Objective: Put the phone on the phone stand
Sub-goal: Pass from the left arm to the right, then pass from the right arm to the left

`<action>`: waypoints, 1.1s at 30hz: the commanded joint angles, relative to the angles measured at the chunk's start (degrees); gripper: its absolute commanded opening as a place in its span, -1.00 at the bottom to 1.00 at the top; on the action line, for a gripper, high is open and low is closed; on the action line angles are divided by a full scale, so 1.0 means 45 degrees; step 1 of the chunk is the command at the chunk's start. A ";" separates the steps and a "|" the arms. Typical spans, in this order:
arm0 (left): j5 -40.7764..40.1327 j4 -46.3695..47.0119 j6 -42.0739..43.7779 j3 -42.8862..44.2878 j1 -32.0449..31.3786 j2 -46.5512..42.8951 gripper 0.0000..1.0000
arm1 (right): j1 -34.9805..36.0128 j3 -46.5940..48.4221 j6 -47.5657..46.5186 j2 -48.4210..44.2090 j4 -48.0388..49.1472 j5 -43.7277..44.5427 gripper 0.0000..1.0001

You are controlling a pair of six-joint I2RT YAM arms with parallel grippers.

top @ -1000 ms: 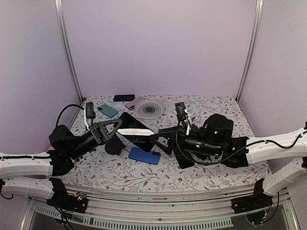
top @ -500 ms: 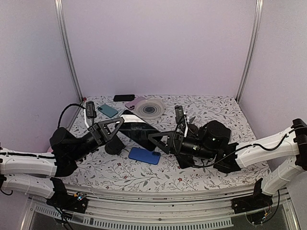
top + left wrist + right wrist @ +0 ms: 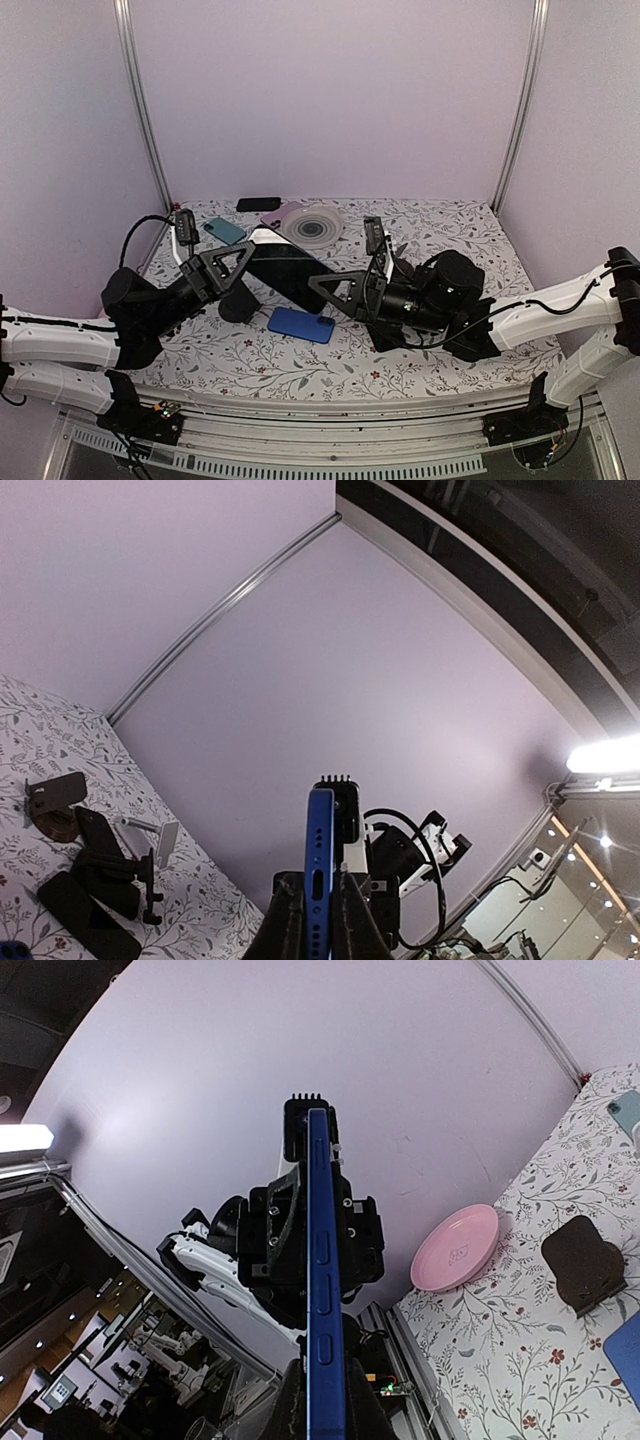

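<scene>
Phone: the phone (image 3: 288,268) is up off the tabletop (image 3: 250,360), over its left-centre and tilted. One end is in each gripper. Its dark screen shows in the top view, and its blue edge shows in the wrist views (image 3: 320,855) (image 3: 322,1260).
Left gripper: the left gripper (image 3: 250,260) is clamped on the phone's left end. In its wrist view the fingers (image 3: 287,920) press the blue edge from both sides.
Right gripper: the right gripper (image 3: 316,286) is clamped on the phone's right end. In its wrist view the phone's side buttons show above the fingers (image 3: 292,1405).
Stand: the dark stand (image 3: 238,303) sits on the tabletop just below the left gripper, nearer the front edge than the phone. Nothing rests on it. In the right wrist view (image 3: 585,1260) it stands near the pink plate.
Blue phone: the blue phone (image 3: 300,324) lies flat just right of the stand, under the gap between the two grippers.
Teal phone: the teal phone (image 3: 224,231) lies flat near the back left corner.
Black phone: the black phone (image 3: 258,204) lies flat along the back edge.
Plate: the round plate (image 3: 335,232) sits near the back edge, about mid-width. The pink plate in the right wrist view (image 3: 440,1270) is another one.
Other dark items: something dark under and beside the right arm, too hidden to name.
</scene>
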 commanded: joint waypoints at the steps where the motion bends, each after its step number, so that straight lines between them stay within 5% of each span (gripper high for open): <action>1: -0.0380 0.0181 0.0233 0.0187 -0.0084 0.0053 -0.65 | 0.0012 0.0209 -0.0593 -0.0550 -0.0282 0.0521 -0.95; 8: -0.1188 -0.1972 0.0607 0.0141 -0.0065 -0.0329 0.41 | -0.0291 0.0080 -0.1338 -0.1478 -0.2447 0.1677 -0.96; 13: -0.2081 -0.4185 0.1238 0.0160 -0.0037 -0.1151 0.89 | -0.0809 -0.0215 -0.1794 -0.2483 -0.3923 0.1945 -0.96; 24: -0.3021 -1.0530 0.5198 0.2355 0.0195 -0.2860 0.92 | -0.2083 0.0544 -0.4830 -0.4372 -0.9100 0.0709 -0.96; 33: 0.0072 -1.3254 0.8170 0.4858 0.0177 -0.2048 0.88 | -0.2086 0.0964 -0.7134 -0.5626 -1.2098 -0.1030 -0.96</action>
